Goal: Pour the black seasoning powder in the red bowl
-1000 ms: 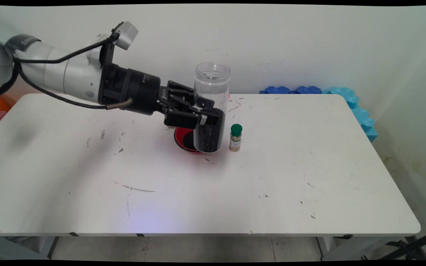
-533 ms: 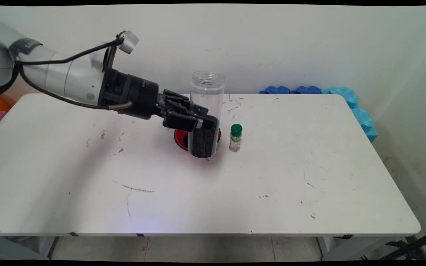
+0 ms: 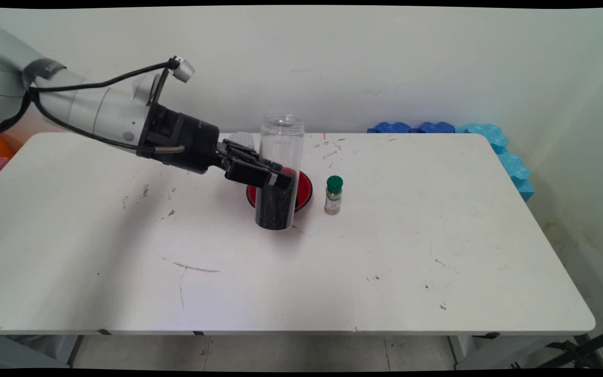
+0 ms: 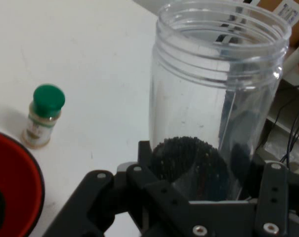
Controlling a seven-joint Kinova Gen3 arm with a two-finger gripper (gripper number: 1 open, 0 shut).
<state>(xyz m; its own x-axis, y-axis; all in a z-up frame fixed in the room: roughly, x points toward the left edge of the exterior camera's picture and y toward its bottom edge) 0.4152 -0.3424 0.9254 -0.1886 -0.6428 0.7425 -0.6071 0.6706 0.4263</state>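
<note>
- Gripping a tall clear plastic jar (image 3: 279,173) around its lower half, the black two-finger gripper (image 3: 270,180) is reaching in from the left, its fingers (image 3: 252,172) pressing the jar's sides.
- White table (image 3: 437,251) is carrying everything else; grey scuffs and dark specks are marking its top.
- Blue foam pieces (image 3: 469,139) are lying stacked along the table's far right edge, against the wall.
- That lidless jar is standing upright or nearly so, its threaded mouth (image 4: 223,37) gaping at the top and dark granules (image 3: 275,207) filling its lower part; whether its base is touching the table cannot be told.
- Round red bowl (image 3: 304,189) is sitting just behind the jar, partly hidden by it; in the hand view its rim (image 4: 21,182) is showing at the lower left.
- Small spice bottle with a green cap (image 3: 334,195) is standing upright just right of the bowl, apart from the jar.
</note>
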